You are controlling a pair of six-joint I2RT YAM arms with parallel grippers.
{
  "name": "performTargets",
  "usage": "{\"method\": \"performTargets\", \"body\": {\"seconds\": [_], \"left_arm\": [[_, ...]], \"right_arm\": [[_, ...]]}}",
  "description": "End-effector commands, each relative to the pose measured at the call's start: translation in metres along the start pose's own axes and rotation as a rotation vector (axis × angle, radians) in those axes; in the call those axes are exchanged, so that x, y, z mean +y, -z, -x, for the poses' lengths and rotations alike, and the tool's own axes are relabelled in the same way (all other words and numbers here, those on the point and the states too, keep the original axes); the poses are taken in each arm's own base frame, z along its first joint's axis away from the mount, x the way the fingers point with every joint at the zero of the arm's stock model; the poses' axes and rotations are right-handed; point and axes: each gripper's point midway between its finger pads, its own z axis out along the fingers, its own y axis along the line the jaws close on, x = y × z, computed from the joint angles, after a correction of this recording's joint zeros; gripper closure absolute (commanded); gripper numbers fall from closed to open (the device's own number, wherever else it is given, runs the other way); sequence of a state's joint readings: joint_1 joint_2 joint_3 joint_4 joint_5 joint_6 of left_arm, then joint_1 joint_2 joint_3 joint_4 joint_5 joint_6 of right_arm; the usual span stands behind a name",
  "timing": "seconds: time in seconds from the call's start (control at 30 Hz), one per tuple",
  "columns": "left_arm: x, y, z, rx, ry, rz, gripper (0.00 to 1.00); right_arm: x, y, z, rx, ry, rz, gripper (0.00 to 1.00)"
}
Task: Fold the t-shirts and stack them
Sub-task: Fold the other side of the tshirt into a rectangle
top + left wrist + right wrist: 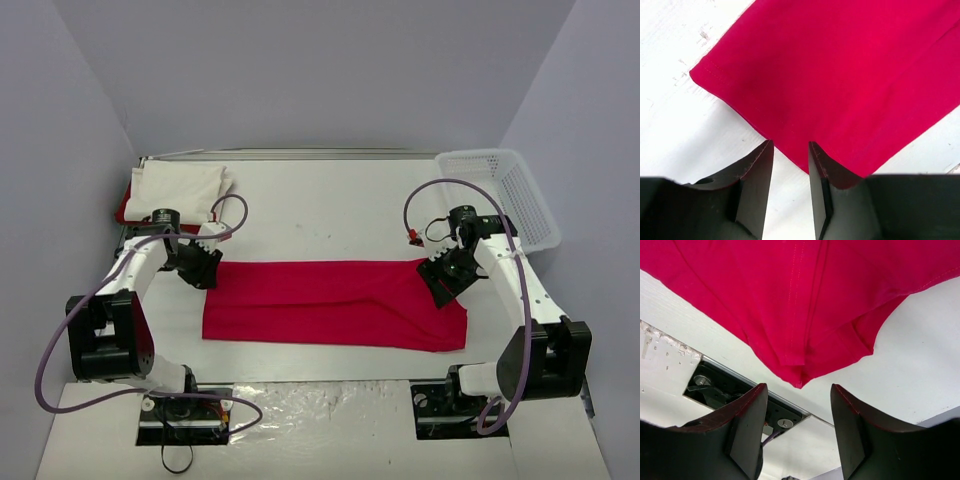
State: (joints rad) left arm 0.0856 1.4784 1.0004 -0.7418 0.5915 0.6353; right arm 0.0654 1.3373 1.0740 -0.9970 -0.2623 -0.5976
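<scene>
- The red t-shirt (pixel 335 303) is lying flat and long across the white desk (pixel 330 200)
- The left pincer (pixel 788 152) is hanging a little spread, right at the shirt's left edge
- The right pincer (pixel 799 397) is gaping wide, just beside the shirt's right corner

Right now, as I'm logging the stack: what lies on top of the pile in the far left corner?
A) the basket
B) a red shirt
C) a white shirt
C: the white shirt lies folded on top, with the edge of a red shirt showing beneath it.
</scene>
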Motion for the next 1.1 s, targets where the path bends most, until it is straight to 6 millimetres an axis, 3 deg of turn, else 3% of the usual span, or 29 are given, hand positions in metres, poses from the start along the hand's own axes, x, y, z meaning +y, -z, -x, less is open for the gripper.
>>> {"method": "performTargets", "body": {"seconds": [0.0, 0.33, 0.47, 0.57, 0.6, 0.7, 0.83, 0.97, 1.07], "left_arm": [[-0.011, 0.014, -0.001, -0.015, -0.049, -0.013, 0.68], [-0.018, 0.008, -0.016, 0.024, -0.033, -0.045, 0.68], [-0.017, 0.005, -0.012, 0.021, -0.029, -0.058, 0.67], [-0.012, 0.001, -0.009, 0.027, -0.029, -0.058, 0.67], [-0.011, -0.003, -0.009, 0.040, -0.034, -0.057, 0.68], [-0.009, -0.008, -0.003, 0.060, -0.051, -0.057, 0.72], [-0.005, -0.011, 0.005, 0.075, -0.073, -0.034, 0.73], [-0.003, -0.015, 0.004, 0.088, -0.064, -0.034, 0.73], [-0.003, -0.019, 0.000, 0.092, -0.054, -0.035, 0.73]], "right_arm": [[0.006, 0.006, -0.010, 0.046, 0.022, 0.023, 0.50], [0.000, -0.008, -0.006, 0.058, 0.025, 0.032, 0.51], [-0.003, -0.018, -0.007, 0.072, 0.029, 0.038, 0.55], [-0.007, -0.030, -0.002, 0.077, 0.020, 0.044, 0.70], [-0.008, -0.033, -0.001, 0.077, 0.016, 0.050, 0.82], [-0.010, -0.053, 0.002, 0.111, 0.003, 0.090, 0.92], [-0.017, -0.067, -0.001, 0.166, -0.002, 0.096, 0.92], [-0.027, -0.059, 0.022, 0.120, 0.018, 0.090, 0.75], [-0.020, -0.062, 0.033, 0.118, 0.023, 0.169, 0.70]]}}
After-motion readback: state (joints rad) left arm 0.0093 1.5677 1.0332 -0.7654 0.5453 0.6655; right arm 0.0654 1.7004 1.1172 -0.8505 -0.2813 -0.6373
